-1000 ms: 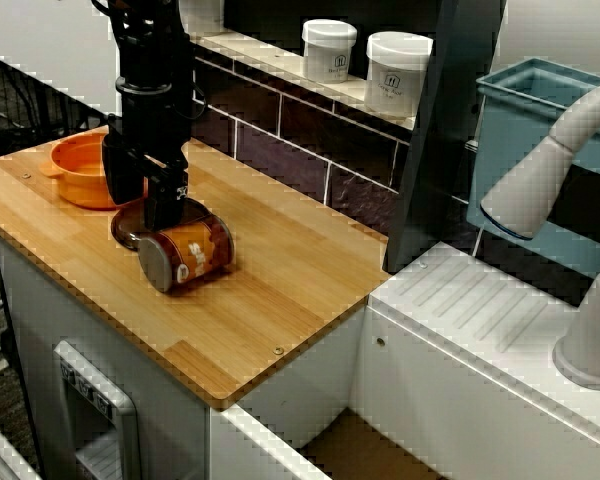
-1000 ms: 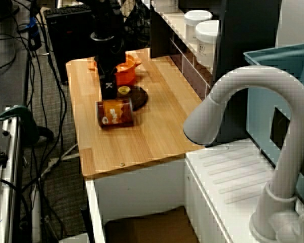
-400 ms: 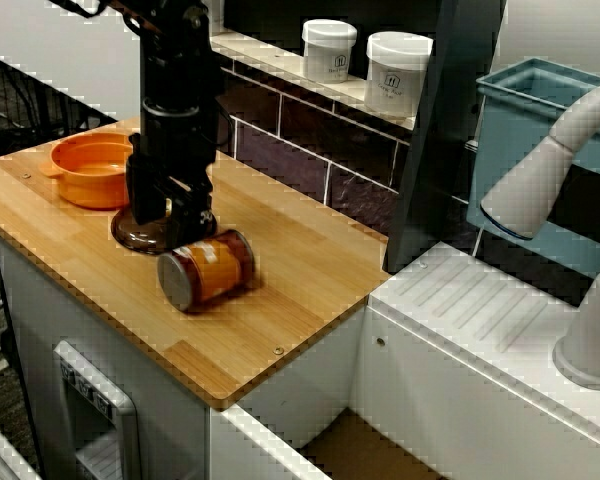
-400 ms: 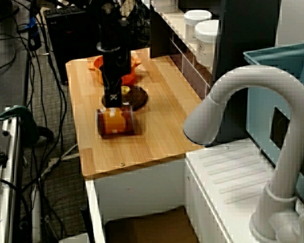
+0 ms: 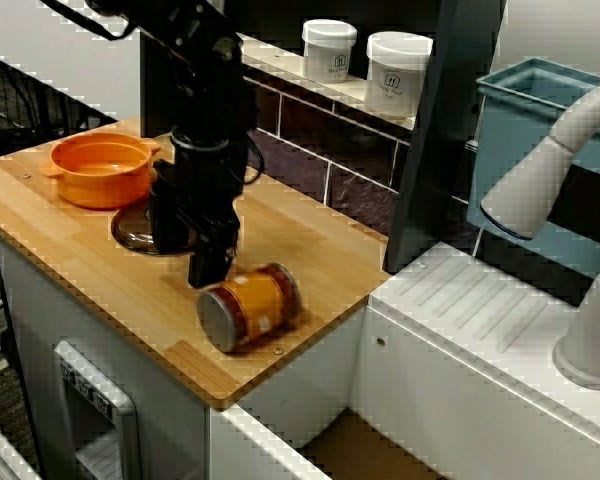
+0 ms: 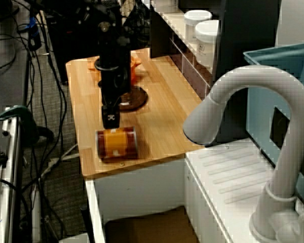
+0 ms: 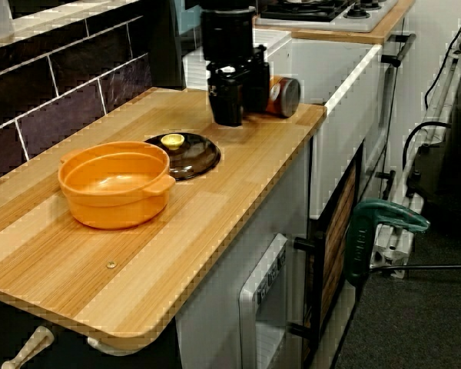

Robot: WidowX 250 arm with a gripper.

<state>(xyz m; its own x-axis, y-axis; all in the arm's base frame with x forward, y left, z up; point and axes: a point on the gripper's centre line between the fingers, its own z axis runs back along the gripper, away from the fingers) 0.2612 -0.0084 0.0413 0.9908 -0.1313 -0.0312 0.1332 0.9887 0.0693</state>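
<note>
In the view facing the tiled wall, the tool [image 5: 192,258] stands low over the desk [image 5: 70,265], its fingers spread and holding nothing. The orange jar [image 5: 250,305] lies on its side just beside the tool at 4 o'clock, near the desk's front edge. A dark lid [image 5: 130,232] lies at 9 o'clock from the tool, and an orange pot [image 5: 100,172] at 10 o'clock.

Glossy jar [image 5: 252,303] (matt metal lid [image 5: 217,322]), wooden counter [image 5: 320,250]

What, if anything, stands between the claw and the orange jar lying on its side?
Nothing visible. The claw hangs right beside the jar; whether they touch is unclear. The dark lid and orange pot sit on the claw's far side.
</note>
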